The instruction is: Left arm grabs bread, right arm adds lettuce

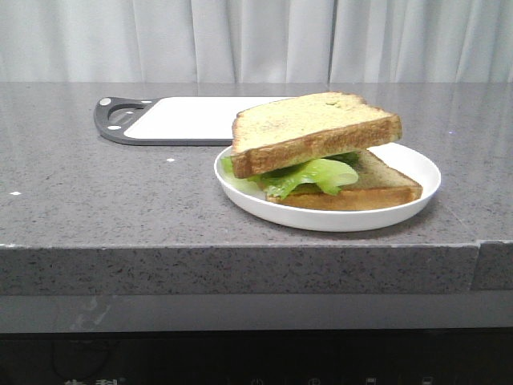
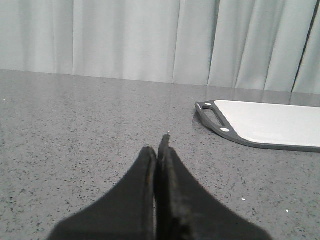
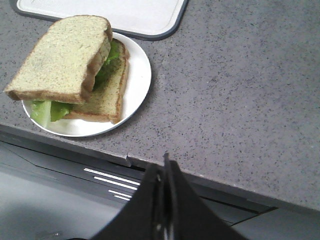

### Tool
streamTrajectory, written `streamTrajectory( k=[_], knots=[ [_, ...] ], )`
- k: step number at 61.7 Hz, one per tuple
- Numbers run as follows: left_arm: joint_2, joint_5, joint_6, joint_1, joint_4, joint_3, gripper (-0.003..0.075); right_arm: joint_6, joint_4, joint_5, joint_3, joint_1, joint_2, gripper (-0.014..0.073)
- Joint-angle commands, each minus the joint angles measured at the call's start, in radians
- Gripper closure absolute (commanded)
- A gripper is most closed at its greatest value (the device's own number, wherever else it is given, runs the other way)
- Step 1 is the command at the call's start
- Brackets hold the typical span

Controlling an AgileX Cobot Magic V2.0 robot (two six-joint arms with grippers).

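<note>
The bread (image 1: 309, 127), a thick speckled slice with golden crust, lies tilted on top of the lettuce (image 1: 314, 175), which rests on a thinner slice (image 1: 377, 186) on a white plate (image 1: 417, 172). In the right wrist view the bread (image 3: 62, 57) covers most of the lettuce (image 3: 49, 110) on the plate (image 3: 137, 75). My left gripper (image 2: 159, 150) is shut and empty, low over bare counter, far from the plate. My right gripper (image 3: 165, 167) is shut and empty, over the counter's front edge, apart from the plate. Neither arm shows in the front view.
A white cutting board with a dark grey rim and handle (image 1: 180, 119) lies behind the plate; it also shows in the left wrist view (image 2: 270, 122) and right wrist view (image 3: 110, 12). The counter's front edge (image 1: 240, 249) is near the plate. Curtains hang behind.
</note>
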Motion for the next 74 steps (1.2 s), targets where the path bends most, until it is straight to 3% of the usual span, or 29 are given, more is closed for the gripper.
streamTrajectory(
  k=[1,53,64,74],
  knots=[
    [-0.018,-0.082,0.007,0.001,-0.003,0.007,0.0741,-0.005,-0.003,-0.060,-0.021,-0.005,0.000,0.0712],
    [-0.018,-0.082,0.007,0.001,-0.003,0.007,0.0741,-0.012,-0.010,-0.074,-0.014,-0.005,-0.008,0.0712],
    [-0.018,-0.082,0.007,0.001,-0.003,0.007,0.0741,-0.017,-0.026,-0.380,0.174,-0.042,-0.125,0.0712],
    [-0.018,-0.082,0.007,0.001,-0.003,0.007,0.0741,-0.017,-0.022,-0.709,0.489,-0.086,-0.309,0.0712]
  ],
)
